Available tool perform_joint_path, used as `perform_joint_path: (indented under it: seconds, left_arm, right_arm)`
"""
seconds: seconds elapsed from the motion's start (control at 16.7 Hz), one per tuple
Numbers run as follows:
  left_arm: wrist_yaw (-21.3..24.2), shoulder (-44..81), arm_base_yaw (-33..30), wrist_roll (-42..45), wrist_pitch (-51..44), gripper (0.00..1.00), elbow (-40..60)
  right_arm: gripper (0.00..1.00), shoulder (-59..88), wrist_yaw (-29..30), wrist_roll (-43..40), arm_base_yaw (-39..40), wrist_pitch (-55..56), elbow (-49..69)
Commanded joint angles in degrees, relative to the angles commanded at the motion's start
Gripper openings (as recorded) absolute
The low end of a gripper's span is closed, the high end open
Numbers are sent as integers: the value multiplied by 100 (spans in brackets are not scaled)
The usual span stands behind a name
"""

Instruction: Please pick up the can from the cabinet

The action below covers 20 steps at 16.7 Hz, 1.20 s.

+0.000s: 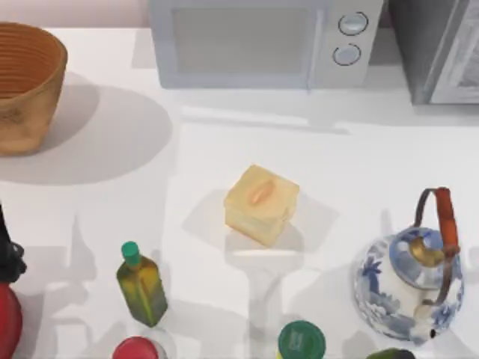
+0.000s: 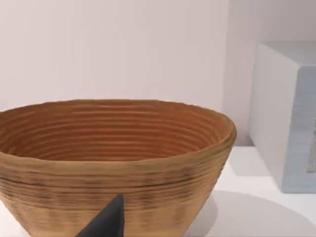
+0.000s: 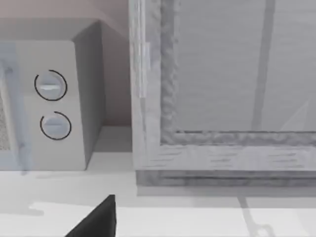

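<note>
The cabinet (image 1: 438, 48) stands at the far right corner of the bench (image 1: 374, 157), just right of the white microwave (image 1: 254, 41), and in the right wrist view its pale framed door panel (image 3: 222, 98) looks flat and closed - where the can sits I cannot tell. The right end effector (image 3: 98, 219) hangs low over the bench facing that door, while the left end effector (image 2: 106, 222) is at the left, close to the woven basket (image 2: 113, 158). Whether either end effector is apart or together cannot be told.
</note>
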<state>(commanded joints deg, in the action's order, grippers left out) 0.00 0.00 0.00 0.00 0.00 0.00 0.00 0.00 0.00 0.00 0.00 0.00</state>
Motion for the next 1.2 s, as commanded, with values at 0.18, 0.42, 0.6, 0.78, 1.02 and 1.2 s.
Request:
perform_joint_path:
  seconds: [0.18, 0.42, 0.6, 0.78, 1.02, 1.2]
  left_arm:
    - [0, 0, 0, 0, 0, 100, 0]
    - [0, 0, 0, 0, 0, 100, 0]
    - [0, 0, 0, 0, 0, 100, 0]
    - [0, 0, 0, 0, 0, 100, 0]
    - [0, 0, 0, 0, 0, 100, 0]
    - [0, 0, 0, 0, 0, 100, 0]
  right_arm:
    - [100, 45, 6, 2, 8, -11, 60]
    - [100, 711, 107, 15, 109, -197, 901]
    - [100, 1643, 251, 25, 234, -486, 2081]
    - [100, 2799, 428, 34, 387, -855, 3560]
    - [100, 4454, 676, 45, 611, -1383, 5708]
    - [100, 5611, 847, 54, 770, -1753, 7262]
